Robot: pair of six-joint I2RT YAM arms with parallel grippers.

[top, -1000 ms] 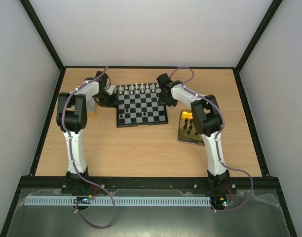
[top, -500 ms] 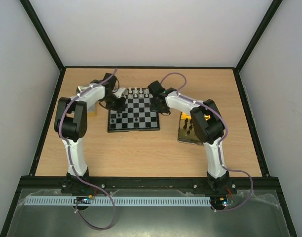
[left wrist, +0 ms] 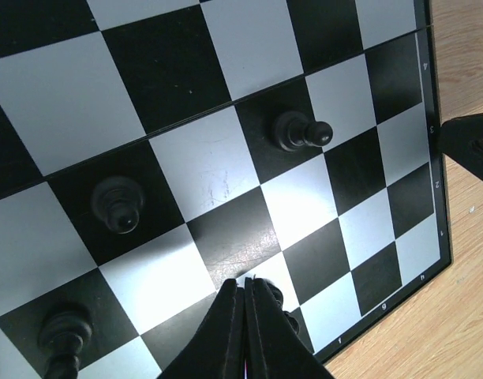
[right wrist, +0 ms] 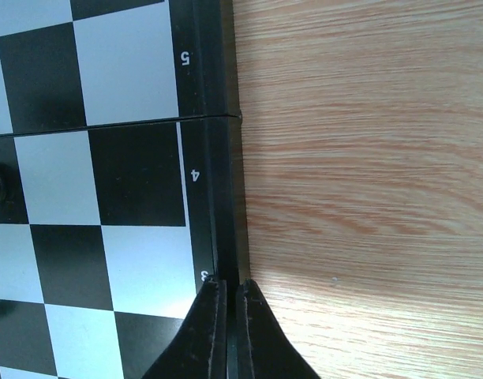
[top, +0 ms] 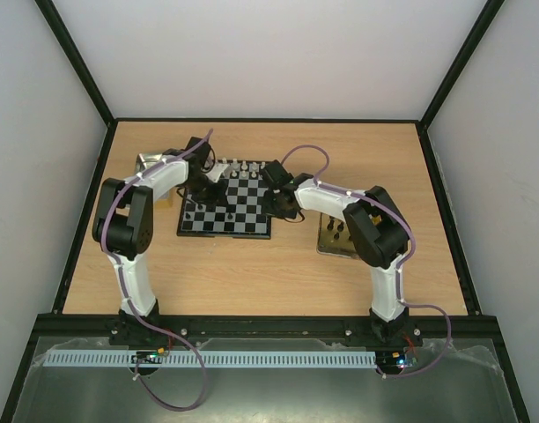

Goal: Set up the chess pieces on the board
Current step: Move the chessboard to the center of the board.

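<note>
Wooden bench (top: pixel 252 264) here, both arms bolted at its near edge and reaching out toward the middle. The left gripper (left wrist: pixel 243 283) has its fingers pressed together with nothing between them, and it hangs low over the middle of the board. The right gripper (right wrist: pixel 228 283) is closed up and empty too, with its tips right at the black rim on the right edge. It looks like it's touching, but I can't swear to it.

The board (top: pixel 230 216) sits mid-bench, a bit left of centre and slightly skewed to the bench edges. It's square, so there's no real long axis, but a fold seam runs across it left to right. I'd guess it's stiff, light and quick to slide on the wood if nudged.

Now the chess pieces. The white pieces (top: pixel 243 165) stand in two rows along the board's far edge. A few black pieces (left wrist: pixel 117 204) are dotted over the near half. More black ones stand in the gold tray (top: pixel 331 247), just right of the board. All of them are upright, long axis straight up.

They're tiny, so probably featherlight, hard and easy to knock over. I'd pinch one from straight above, around the neck just below the head, rather than at the wider base.
</note>
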